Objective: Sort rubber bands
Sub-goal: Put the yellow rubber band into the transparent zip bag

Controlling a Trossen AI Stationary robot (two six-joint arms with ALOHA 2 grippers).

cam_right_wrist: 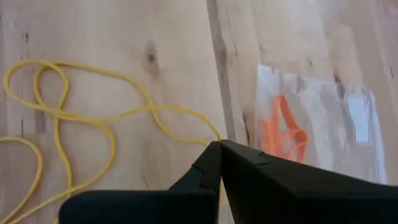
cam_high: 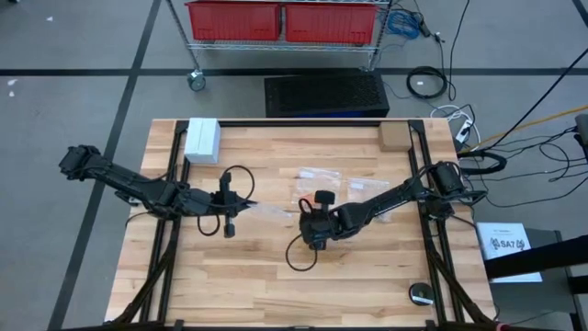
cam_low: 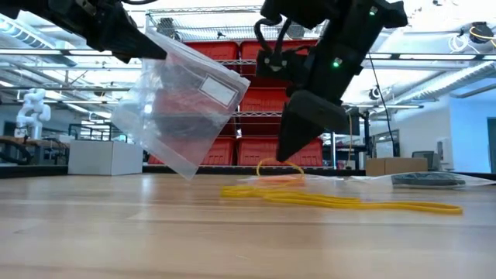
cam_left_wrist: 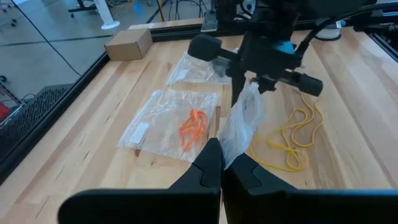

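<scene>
Left gripper (cam_left_wrist: pixel 219 163) clamped on a clear bag (cam_left_wrist: pixel 244 121), lifted off the wooden table (cam_high: pixel 367 267). Right gripper (cam_right_wrist: pixel 219 149) pinched on a yellow rubber band (cam_right_wrist: pixel 93 124) lying mid-table. Orange rubber bands (cam_left_wrist: pixel 194 127) inside a second flat bag (cam_left_wrist: pixel 168 124) just beside.

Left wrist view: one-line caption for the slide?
Left gripper shut on a clear bag, right gripper down beside yellow rubber bands; orange bands already bagged.
</scene>
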